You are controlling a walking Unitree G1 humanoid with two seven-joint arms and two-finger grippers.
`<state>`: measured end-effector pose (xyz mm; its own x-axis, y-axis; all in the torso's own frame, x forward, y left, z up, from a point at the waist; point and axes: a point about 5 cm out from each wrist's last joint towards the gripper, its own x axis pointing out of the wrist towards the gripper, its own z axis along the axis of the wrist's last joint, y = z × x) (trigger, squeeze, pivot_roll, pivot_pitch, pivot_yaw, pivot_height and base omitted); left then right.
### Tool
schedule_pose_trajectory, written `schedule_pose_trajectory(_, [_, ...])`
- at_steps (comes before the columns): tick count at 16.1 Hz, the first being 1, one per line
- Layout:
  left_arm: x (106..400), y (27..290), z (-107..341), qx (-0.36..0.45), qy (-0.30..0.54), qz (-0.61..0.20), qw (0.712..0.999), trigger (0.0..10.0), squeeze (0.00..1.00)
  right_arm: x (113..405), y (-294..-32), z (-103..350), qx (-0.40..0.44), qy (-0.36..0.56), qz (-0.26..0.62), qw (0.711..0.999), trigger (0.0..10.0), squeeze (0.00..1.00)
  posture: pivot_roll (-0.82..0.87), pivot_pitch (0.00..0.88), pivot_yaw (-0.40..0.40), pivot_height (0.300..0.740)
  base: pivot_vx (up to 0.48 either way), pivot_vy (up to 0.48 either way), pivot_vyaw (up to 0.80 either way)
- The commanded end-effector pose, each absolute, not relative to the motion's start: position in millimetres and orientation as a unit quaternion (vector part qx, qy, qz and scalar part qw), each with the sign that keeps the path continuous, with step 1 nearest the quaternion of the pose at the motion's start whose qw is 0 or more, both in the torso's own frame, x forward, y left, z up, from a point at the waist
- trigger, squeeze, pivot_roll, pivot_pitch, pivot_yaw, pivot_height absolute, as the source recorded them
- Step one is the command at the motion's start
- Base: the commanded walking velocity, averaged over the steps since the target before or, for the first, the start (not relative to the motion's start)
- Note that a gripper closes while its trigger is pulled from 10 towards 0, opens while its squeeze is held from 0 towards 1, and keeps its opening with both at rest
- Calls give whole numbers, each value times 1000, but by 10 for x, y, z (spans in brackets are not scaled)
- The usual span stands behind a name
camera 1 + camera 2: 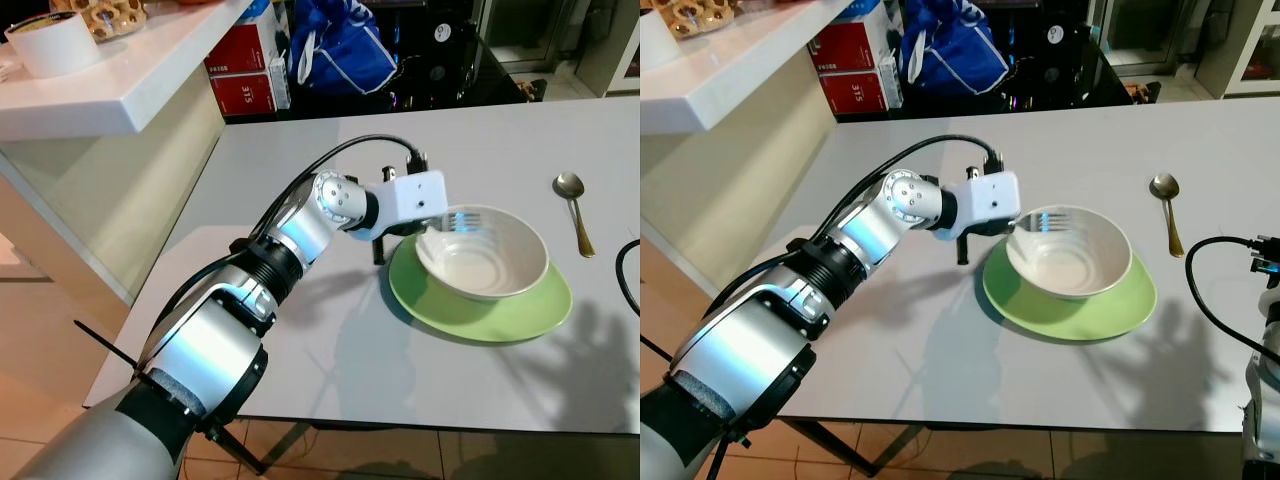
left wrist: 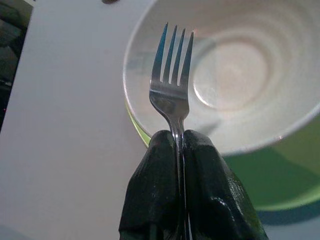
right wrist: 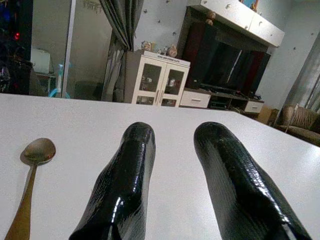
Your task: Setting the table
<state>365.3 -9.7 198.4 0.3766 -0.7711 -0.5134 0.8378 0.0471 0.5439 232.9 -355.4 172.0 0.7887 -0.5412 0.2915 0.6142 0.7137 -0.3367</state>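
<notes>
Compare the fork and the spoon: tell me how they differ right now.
The fork is silver; the spoon has a gold-toned handle. The fork is clamped in the left gripper, its tines over the rim of the white bowl; the spoon lies flat on the table, untouched. The fork is over the green plate, the spoon on the right of it. Both are metal cutlery.

The fork handle is hidden between the closed fingers of the left gripper. In the head views the fork is largely masked by the wrist housing. The green plate is partly covered by the white bowl. The spoon handle is cut off by the frame edge.
</notes>
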Motion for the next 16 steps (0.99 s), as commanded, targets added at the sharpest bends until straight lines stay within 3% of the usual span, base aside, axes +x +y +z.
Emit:
schedule_pose_trajectory(1, [3698, -61, 2040, 436, 36, -545, 715, 10000, 0, 2310, -3527, 1730, -210, -86, -314, 922, 10000, 0, -206, 0, 138, 740, 0, 0, 0])
schedule_pose_trajectory(3, [3696, -53, 1974, 465, 35, -545, 697, 10000, 0, 2283, -3542, 1738, -213, -84, -315, 921, 10000, 0, -215, 0, 140, 740, 0, 0, 0])
schedule_pose_trajectory(4, [3695, -57, 1967, 469, 34, -545, 694, 4902, 0, 2278, -3544, 1742, -214, -84, -315, 921, 10000, 0, -217, 0, 140, 740, 0, 0, 0])
schedule_pose_trajectory(5, [3694, -61, 1964, 471, 33, -545, 693, 4902, 0, 2275, -3545, 1745, -214, -84, -315, 921, 10000, 0, -218, 0, 141, 740, 0, 0, 0])
schedule_pose_trajectory(6, [3699, -79, 1975, 476, 27, -542, 692, 0, 0, 2260, -3544, 1748, -215, -83, -315, 920, 10000, 0, -225, 0, 142, 740, 0, 0, 0])
schedule_pose_trajectory(16, [3727, -236, 2249, 497, -42, -523, 691, 0, 0, 2230, -3512, 1737, -217, -77, -314, 921, 10000, 0, -231, 0, 148, 740, 0, 0, 0])
